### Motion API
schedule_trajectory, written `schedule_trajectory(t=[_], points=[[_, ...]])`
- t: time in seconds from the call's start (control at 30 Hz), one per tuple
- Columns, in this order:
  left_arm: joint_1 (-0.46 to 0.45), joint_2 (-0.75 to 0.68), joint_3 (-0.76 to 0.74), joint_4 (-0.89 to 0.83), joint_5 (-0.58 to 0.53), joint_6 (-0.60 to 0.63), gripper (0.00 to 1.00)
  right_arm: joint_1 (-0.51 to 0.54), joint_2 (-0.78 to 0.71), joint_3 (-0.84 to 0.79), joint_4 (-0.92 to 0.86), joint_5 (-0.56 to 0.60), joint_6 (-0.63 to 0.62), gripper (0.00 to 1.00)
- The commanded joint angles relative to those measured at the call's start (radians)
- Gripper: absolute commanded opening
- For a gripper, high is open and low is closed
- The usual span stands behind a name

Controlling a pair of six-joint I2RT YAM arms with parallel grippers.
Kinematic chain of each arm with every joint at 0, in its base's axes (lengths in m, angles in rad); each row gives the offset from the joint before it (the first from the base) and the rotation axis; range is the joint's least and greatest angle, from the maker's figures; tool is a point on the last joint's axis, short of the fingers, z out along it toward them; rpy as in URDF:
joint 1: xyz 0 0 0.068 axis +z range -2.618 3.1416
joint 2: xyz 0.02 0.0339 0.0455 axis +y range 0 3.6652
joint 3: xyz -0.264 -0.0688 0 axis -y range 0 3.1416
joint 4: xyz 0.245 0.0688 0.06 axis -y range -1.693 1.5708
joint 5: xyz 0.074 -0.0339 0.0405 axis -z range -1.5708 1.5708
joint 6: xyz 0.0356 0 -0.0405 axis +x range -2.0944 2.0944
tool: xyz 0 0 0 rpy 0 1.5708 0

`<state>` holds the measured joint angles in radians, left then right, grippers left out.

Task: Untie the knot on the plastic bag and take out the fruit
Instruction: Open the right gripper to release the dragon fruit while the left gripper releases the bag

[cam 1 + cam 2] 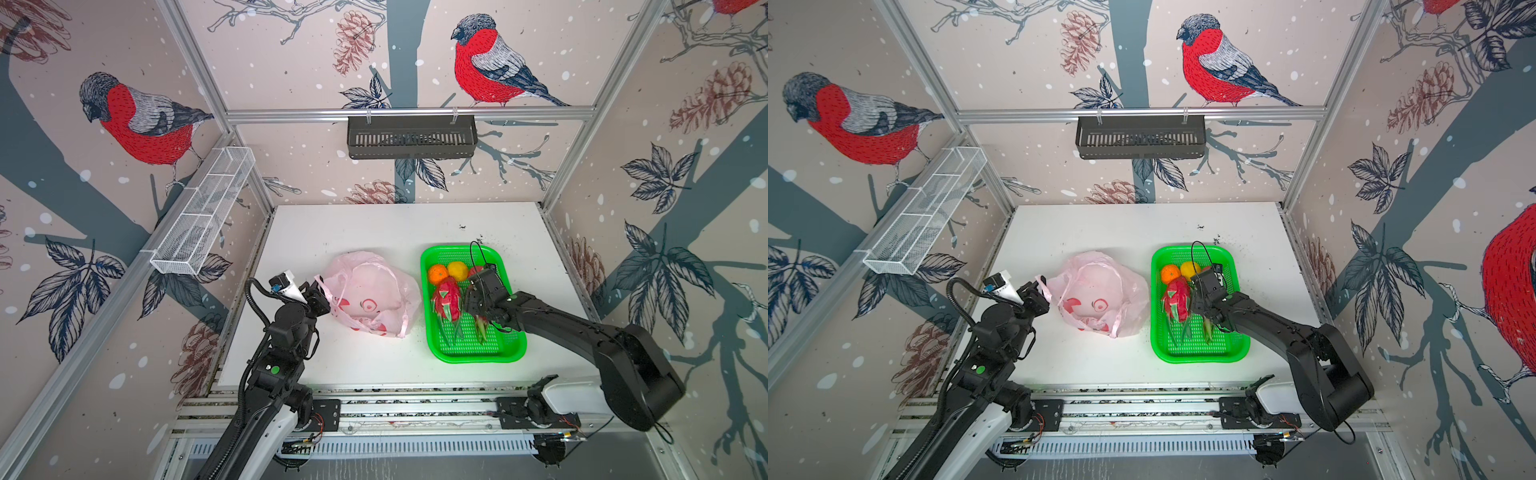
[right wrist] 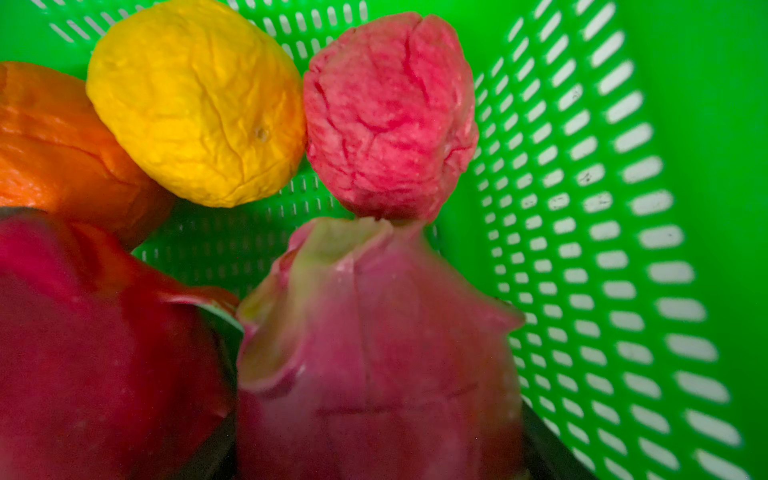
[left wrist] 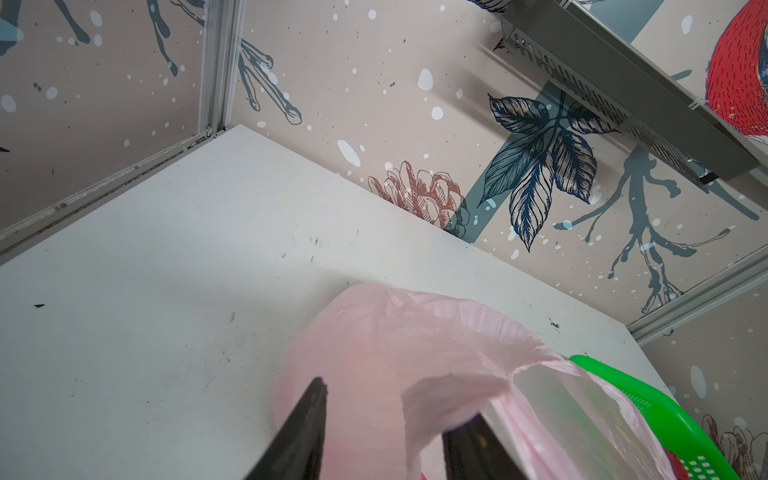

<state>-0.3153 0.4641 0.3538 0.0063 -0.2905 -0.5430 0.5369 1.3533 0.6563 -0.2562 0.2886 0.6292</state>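
Note:
The pink plastic bag [image 1: 370, 299] [image 1: 1100, 291] lies slack and open-mouthed left of centre. Its loop handles hang loose, and the knot is not in view. My left gripper [image 1: 318, 286] [image 3: 397, 399] is open at the bag's left edge, with a handle flap [image 3: 449, 390] draped over one finger. In the green tray [image 1: 478, 353] lie an orange [image 1: 438, 274], a yellow citrus [image 2: 195, 104], a pinkish-red fruit [image 2: 390, 116] and a dragon fruit [image 1: 446, 299]. My right gripper [image 1: 473, 309] [image 2: 382, 436] is low in the tray, shut on a second dragon fruit [image 2: 374, 353].
A white wire basket [image 1: 203, 212] hangs on the left wall and a black slotted shelf [image 1: 411, 137] on the back rail. Bare white tabletop [image 1: 374, 224] stretches behind the bag and tray, and the walls close in on three sides.

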Motion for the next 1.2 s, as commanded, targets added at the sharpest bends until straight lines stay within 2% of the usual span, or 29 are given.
schedule_trajectory(t=[0.0,0.43,0.47,0.7,0.87,0.93,0.97,1.0,1.17], points=[[0.000,-0.002,0.007,0.005,-0.005,-0.001,0.47,0.000,0.001,-0.001,-0.008,-0.008,0.006,0.76],[-0.001,-0.016,0.014,-0.054,-0.023,-0.042,0.57,0.001,-0.009,0.000,-0.009,-0.007,0.010,0.86],[0.000,-0.016,0.016,-0.065,-0.027,-0.048,0.63,0.001,-0.010,0.000,-0.009,-0.006,0.010,0.87],[0.000,-0.017,0.028,-0.137,-0.044,-0.091,0.70,0.002,-0.021,-0.003,-0.015,-0.002,0.010,0.93],[0.000,0.000,0.050,-0.185,-0.049,-0.112,0.79,0.002,-0.035,-0.006,-0.021,0.003,0.010,0.96],[-0.001,0.008,0.061,-0.213,-0.057,-0.129,0.85,0.001,-0.043,-0.006,-0.025,0.006,0.011,0.97],[0.000,0.011,0.067,-0.228,-0.063,-0.137,0.94,0.002,-0.047,-0.008,-0.025,0.006,0.010,0.97],[-0.001,0.015,0.073,-0.246,-0.067,-0.147,0.98,0.002,-0.051,-0.010,-0.025,0.007,0.012,0.98],[0.000,0.035,0.105,-0.335,-0.092,-0.194,0.98,0.003,-0.068,-0.011,-0.030,0.007,0.015,1.00]])
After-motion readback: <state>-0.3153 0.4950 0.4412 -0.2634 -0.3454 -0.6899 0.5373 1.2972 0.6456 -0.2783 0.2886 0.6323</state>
